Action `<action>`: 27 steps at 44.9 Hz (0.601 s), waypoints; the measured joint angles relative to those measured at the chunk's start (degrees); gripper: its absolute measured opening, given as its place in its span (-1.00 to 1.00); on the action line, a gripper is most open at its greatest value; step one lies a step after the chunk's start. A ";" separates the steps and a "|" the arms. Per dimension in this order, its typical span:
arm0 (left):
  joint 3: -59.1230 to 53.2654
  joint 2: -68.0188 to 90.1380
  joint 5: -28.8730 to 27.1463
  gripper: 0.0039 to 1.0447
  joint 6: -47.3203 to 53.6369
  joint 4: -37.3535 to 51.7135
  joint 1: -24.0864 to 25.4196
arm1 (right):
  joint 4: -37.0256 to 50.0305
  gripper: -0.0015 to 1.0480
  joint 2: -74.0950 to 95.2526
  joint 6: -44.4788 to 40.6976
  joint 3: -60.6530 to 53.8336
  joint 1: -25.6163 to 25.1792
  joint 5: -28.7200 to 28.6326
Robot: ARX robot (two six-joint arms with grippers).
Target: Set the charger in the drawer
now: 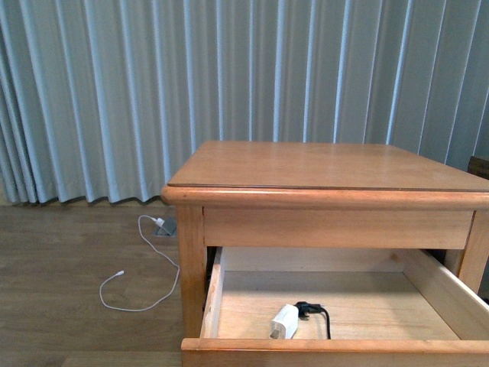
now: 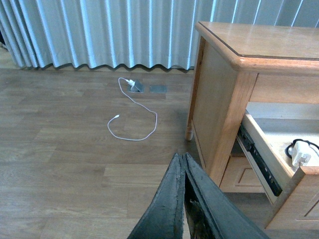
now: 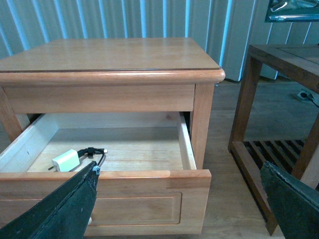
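The drawer [image 1: 215, 294] stands pulled out of the honey-coloured cabinet [image 1: 321, 164], its pale inside showing. The charger [image 1: 285, 322], a small white plug block with a looped black cable, lies on the drawer floor near the front rim. No arm shows in the front view. In the right wrist view my right gripper [image 3: 179, 168] is open and wide, just in front of the drawer front [image 3: 149, 199], and the charger [image 3: 66, 160] lies past its one finger [image 3: 75, 204]. My left gripper [image 2: 182, 156] is shut and empty above the floor, beside the cabinet; the charger [image 2: 301, 155] rests in the drawer [image 2: 259, 144].
A thin white cable [image 1: 141, 267] curls on the wooden floor left of the cabinet, running to a floor socket [image 2: 137, 88]. Pale curtains hang behind. A dark wooden slatted table [image 3: 259, 99] stands close on the cabinet's right. A lower drawer [image 2: 249, 174] is closed.
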 joint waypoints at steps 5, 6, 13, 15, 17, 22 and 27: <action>-0.87 -3.30 0.02 -0.93 0.00 -2.43 0.00 | 0.00 0.84 0.00 0.00 0.00 0.00 0.02; -1.03 -3.96 0.02 -0.93 0.00 -2.91 0.00 | 0.00 0.84 0.00 0.00 0.00 0.00 0.02; -2.51 -7.54 0.04 -0.93 0.02 -4.02 0.00 | -0.02 0.84 -0.02 0.00 0.00 0.00 0.02; -2.51 -8.98 0.04 -0.93 0.02 -5.33 0.00 | -0.02 0.84 -0.02 0.00 0.00 0.00 0.02; -2.51 -9.99 0.04 -0.93 0.02 -6.49 0.00 | -0.02 0.84 -0.04 0.00 0.00 0.00 0.02; -2.51 -12.61 0.04 -0.93 0.02 -9.07 0.00 | -0.02 0.84 -0.04 0.00 0.00 0.00 0.02; -2.51 -14.36 0.04 -0.93 0.02 -10.82 0.00 | -0.02 0.84 -0.04 0.00 0.00 0.00 0.02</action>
